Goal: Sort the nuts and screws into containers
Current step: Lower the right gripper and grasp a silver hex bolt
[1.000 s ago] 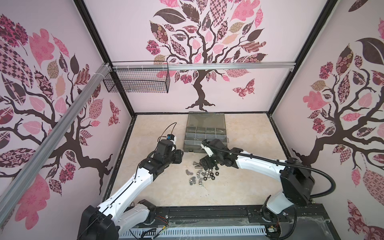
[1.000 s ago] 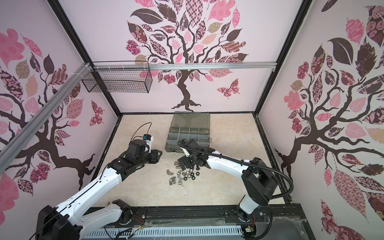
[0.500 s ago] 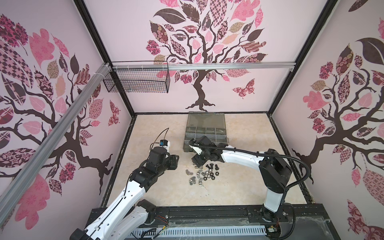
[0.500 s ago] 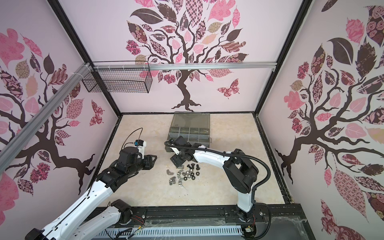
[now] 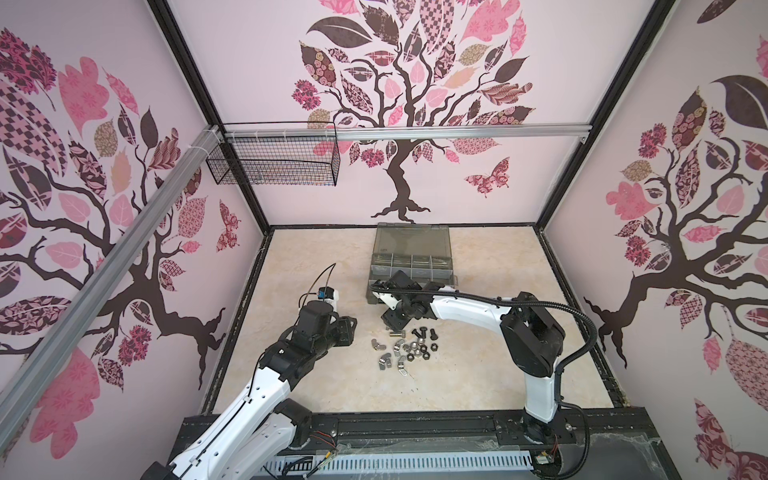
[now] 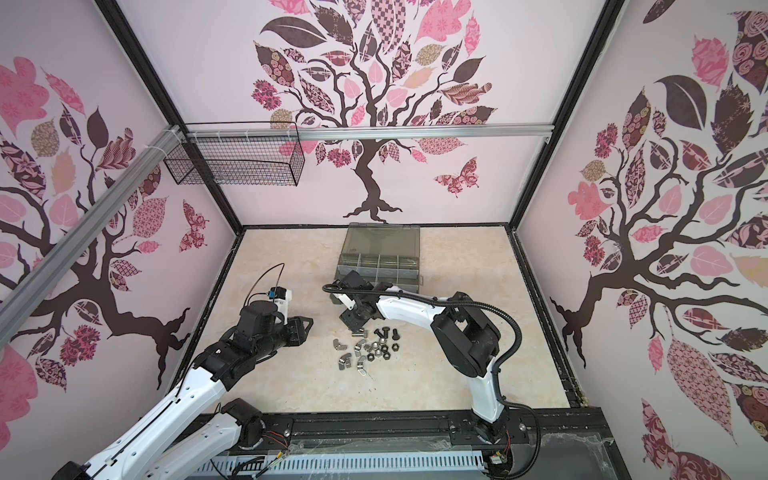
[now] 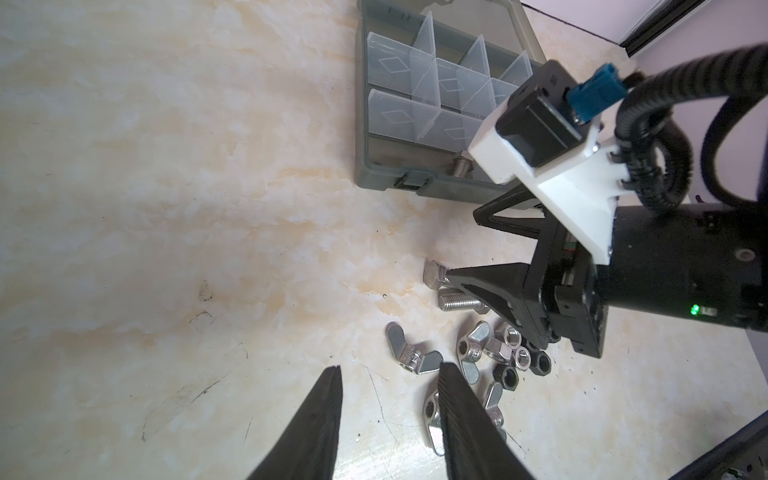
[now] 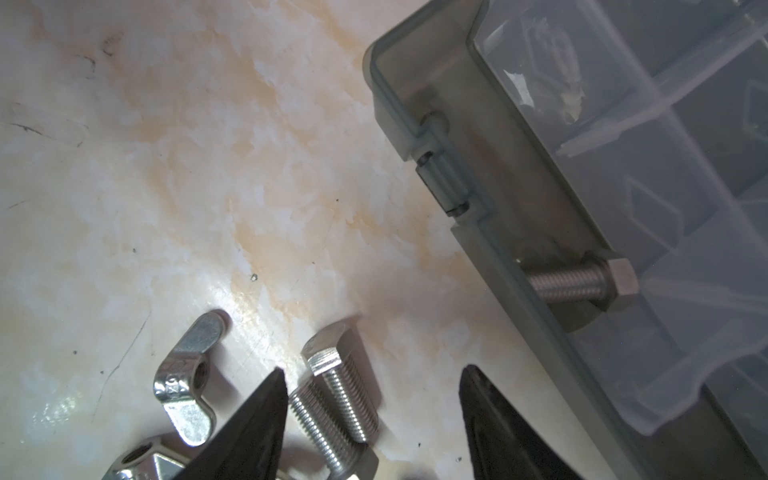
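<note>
Silver and black screws (image 5: 418,332) and nuts (image 5: 415,347) lie heaped on the table (image 5: 324,266) before the case (image 5: 411,245) in both top views, with the right gripper (image 5: 392,322) at the heap's far edge. Left wrist: the left gripper (image 7: 390,368) gapes, empty, beside wing nuts (image 7: 413,358). Right wrist: jaws parted astride two screws; another screw (image 8: 582,282) lies inside the case.

Heap of screws (image 5: 417,331) and nuts (image 5: 411,347) at centre. Containers (image 5: 413,262) at its 12 o'clock, one screw (image 8: 577,282) inside by the near wall. My right gripper (image 8: 376,368) sits between heap and containers; my left gripper (image 7: 389,365) at heap's 9 o'clock.
</note>
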Motion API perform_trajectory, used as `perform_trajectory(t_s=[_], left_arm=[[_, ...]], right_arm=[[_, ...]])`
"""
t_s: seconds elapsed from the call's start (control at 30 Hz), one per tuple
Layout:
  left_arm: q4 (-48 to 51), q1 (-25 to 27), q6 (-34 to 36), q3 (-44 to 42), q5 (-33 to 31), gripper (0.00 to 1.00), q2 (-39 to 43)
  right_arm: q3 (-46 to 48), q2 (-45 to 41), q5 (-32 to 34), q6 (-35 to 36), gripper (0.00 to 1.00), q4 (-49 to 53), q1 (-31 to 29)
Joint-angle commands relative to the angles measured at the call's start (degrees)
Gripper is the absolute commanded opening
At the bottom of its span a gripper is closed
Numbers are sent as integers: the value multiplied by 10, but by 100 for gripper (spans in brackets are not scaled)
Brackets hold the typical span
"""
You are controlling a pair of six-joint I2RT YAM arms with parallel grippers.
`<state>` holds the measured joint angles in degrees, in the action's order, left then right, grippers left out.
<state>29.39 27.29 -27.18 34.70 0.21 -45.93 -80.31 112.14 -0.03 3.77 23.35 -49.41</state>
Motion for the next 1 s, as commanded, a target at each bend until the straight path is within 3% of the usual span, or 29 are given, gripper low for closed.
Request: perform_trajectory(t_s=[0.0,0.3,0.97], left_arm=[[0,-3,1,7,3,42,0],[4,-3,-15,-18,7,42,44],[-13,-2,-24,-20,31,42,23]], right_arm=[[-17,21,-3,12,66,19,-1],[-8,27,-18,32,59,37,-1],[-1,47,-4,46,39,41,-8]])
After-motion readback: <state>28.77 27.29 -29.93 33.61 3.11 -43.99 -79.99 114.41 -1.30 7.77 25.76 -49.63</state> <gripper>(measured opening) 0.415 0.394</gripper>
